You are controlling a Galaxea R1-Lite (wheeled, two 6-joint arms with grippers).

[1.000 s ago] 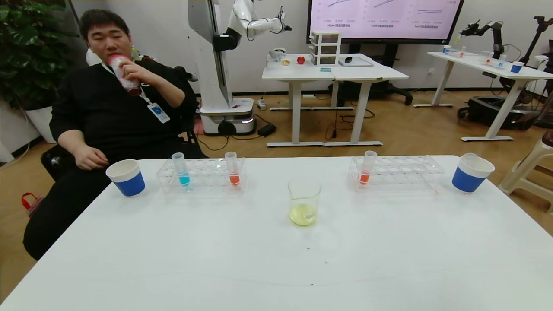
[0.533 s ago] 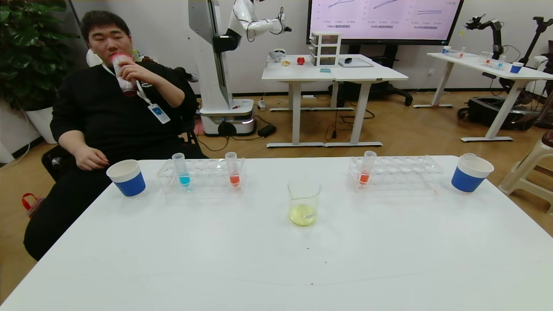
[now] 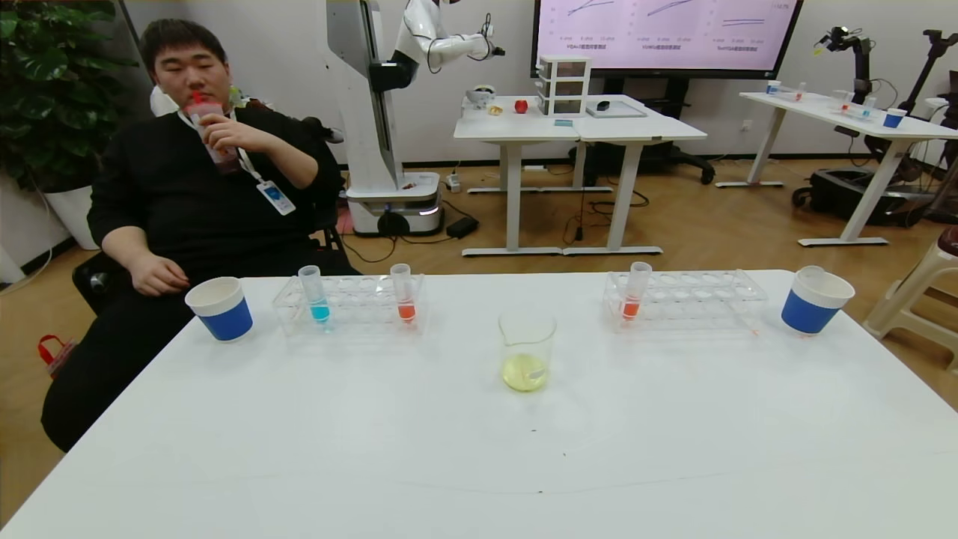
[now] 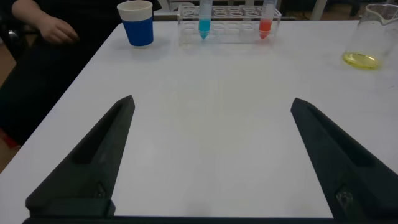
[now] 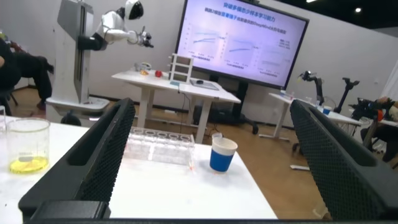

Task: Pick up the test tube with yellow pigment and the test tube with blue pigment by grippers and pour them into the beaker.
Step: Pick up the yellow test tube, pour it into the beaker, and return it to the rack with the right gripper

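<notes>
The test tube with blue pigment point(image 3: 317, 296) stands upright in the left clear rack point(image 3: 348, 303), also seen from the left wrist point(image 4: 204, 18). The beaker point(image 3: 527, 352) stands mid-table with a little yellow liquid in its bottom. The test tube with yellow pigment does not show in either rack. Neither gripper appears in the head view. My left gripper point(image 4: 212, 101) hangs open over bare table, well short of the left rack. My right gripper point(image 5: 211, 104) is open too, with nothing between its fingers, facing the right rack point(image 5: 158, 146) and a blue cup point(image 5: 222, 152).
Orange-red tubes stand in the left rack point(image 3: 404, 293) and the right rack point(image 3: 636, 292). Blue-sleeved paper cups sit at the far left point(image 3: 219, 307) and far right point(image 3: 816, 299). A person point(image 3: 194, 187) sits at the table's far left corner, one hand near the edge.
Nothing on the table has moved. The seated person still holds the bottle at his mouth.
</notes>
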